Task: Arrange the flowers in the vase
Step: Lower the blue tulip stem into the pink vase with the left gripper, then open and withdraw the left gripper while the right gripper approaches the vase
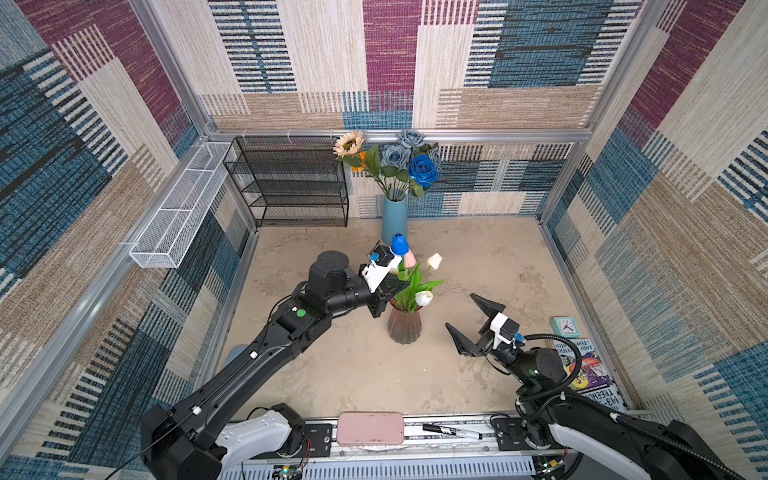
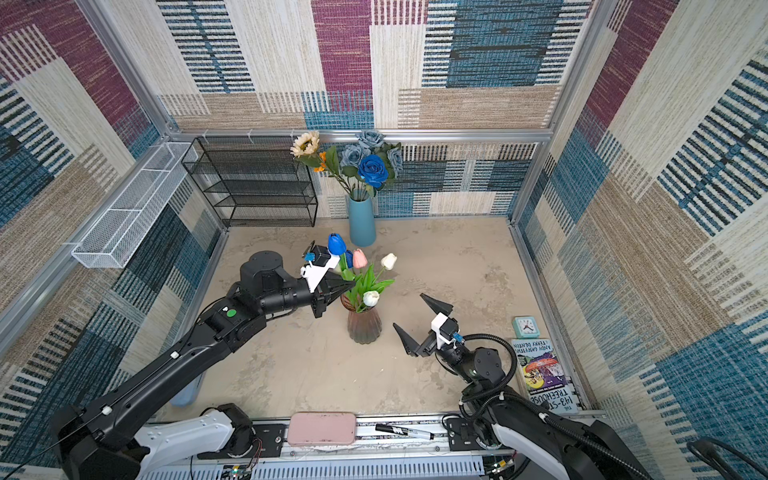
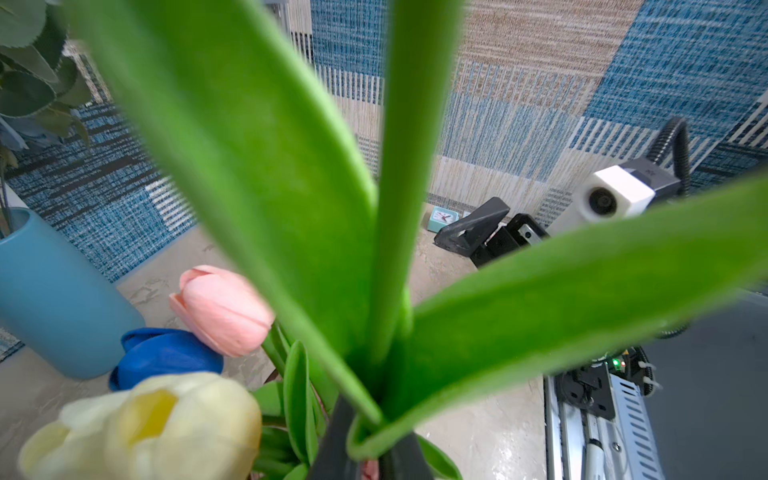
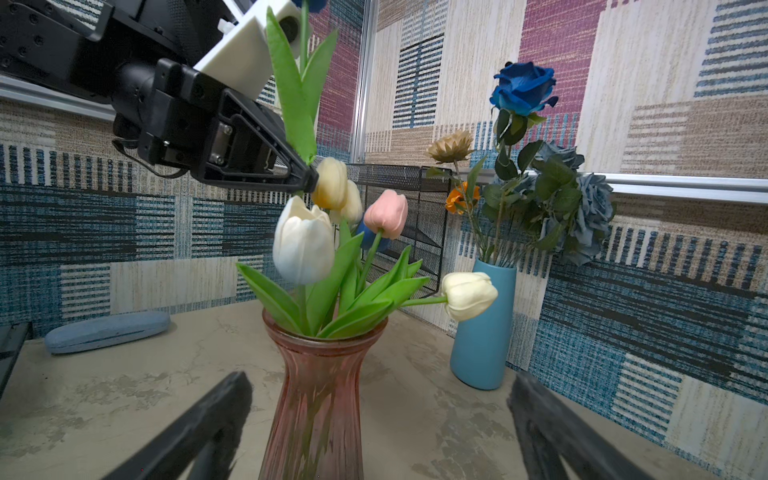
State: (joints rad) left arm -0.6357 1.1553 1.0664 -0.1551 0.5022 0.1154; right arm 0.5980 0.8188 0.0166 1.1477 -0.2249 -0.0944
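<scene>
Straight below the left pincer (image 4: 308, 179) stands the pink vase (image 4: 324, 374); the pincer is clenched on the blue tulip (image 1: 399, 243), whose stem runs upright, bloom above the tips (its foot is hidden among leaves (image 4: 332, 274)). The right pincer (image 1: 459, 311), released, hangs farther off.

Above the pink vase (image 4: 324, 395), we find the topmost blue tulip (image 4: 311, 4) cut off by the frame's edge; its blurred leaves (image 3: 266, 174) hide that vase from the left wrist camera.
</scene>
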